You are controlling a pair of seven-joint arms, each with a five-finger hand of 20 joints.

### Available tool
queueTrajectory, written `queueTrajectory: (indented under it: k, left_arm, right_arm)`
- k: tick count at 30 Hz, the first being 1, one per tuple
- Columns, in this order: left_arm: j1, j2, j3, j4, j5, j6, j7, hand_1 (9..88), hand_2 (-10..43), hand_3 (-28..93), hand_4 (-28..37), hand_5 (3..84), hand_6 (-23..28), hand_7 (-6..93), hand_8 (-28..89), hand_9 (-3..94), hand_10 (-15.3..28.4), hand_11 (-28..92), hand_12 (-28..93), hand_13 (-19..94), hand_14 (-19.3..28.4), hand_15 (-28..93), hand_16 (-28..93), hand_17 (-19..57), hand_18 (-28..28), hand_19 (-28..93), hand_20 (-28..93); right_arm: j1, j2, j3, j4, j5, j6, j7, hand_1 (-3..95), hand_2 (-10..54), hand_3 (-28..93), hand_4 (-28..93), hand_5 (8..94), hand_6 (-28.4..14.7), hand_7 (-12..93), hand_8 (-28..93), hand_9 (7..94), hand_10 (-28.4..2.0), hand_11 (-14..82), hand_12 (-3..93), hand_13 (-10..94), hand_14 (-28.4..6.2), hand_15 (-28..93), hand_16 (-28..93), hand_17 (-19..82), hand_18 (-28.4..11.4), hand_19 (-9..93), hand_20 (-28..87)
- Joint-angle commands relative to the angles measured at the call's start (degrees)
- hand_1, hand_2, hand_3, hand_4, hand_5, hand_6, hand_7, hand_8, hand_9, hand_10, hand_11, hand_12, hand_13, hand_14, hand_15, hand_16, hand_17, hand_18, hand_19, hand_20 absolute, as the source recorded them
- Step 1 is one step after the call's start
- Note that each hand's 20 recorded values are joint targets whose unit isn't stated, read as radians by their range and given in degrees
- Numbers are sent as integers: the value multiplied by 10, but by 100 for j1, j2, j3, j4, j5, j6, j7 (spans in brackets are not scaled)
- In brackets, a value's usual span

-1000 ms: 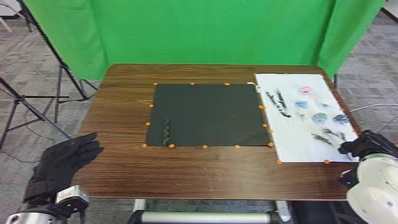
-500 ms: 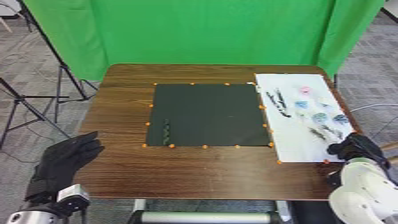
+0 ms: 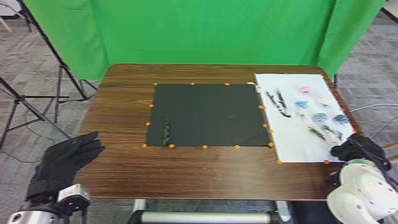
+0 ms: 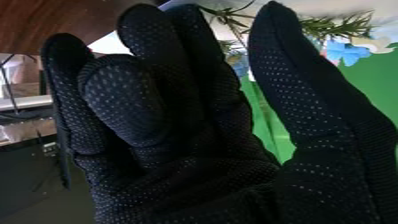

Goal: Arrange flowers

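Right hand point(image 3: 358, 148) at the near right corner of the white sheet point(image 3: 289, 146), fingers loosely extended with a gap among them and nothing gripped, probably so as to be ready for a pick from the nearest greenery. Cannot tell whether touching the sheet or just above it. Past the glove in the right wrist view, sprigs point(image 4: 342, 25) and a blue flower point(image 4: 346, 51), free of any grip. Spread over the sheet along the right of the tabletop point(image 3: 178, 172), likely to keep each piece easy to single out: dark stems point(image 3: 282, 103) at the left, a pink flower point(image 3: 306, 90) toward the far end, round blooms point(image 3: 320, 118) farther near, then the sprigs. At the centre, just beside the sheet, a black mat point(image 3: 213, 112), seemingly meant as the ground for the arrangement, with orange dots point(image 3: 204, 146) round its border, perhaps to mark or fix the edge. Near the mat's left side, a green strand point(image 3: 166, 132) laid lengthwise from near to far, perhaps as a first stem, with ample room to its right for blossoms. Left hand point(image 3: 64, 161) at the near left, well apart from the flowers, fingers extended and empty, presumably to leave the working area free.
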State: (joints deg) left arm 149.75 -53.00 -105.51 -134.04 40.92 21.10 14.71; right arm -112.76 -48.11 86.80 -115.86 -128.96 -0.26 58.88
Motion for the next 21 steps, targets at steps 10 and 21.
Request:
queueTrajectory:
  k: [10, 21]
  left_arm:
    - [-1, -59, 39, 29, 33, -75, -49, 283, 72, 791, -168, 503, 158, 151, -92, 407, 229, 395, 84, 276, 276, 608, -137, -99, 218, 612, 119]
    - [34, -51, 55, 28, 15, -40, -4, 284, 73, 791, -168, 504, 159, 150, -93, 406, 228, 395, 85, 276, 276, 608, -137, -100, 218, 612, 118]
  right_arm:
    - [-9, -26, -300, 251, -304, 514, 66, 542, -59, 735, -280, 763, -51, 340, 131, 809, -147, 356, 272, 774, -94, 703, 204, 453, -222, 932, -177]
    - [-82, 126, -294, 54, -686, 1201, -14, 543, -75, 770, -281, 798, -51, 322, 175, 843, -141, 365, 286, 804, -81, 700, 218, 460, -213, 932, -148]
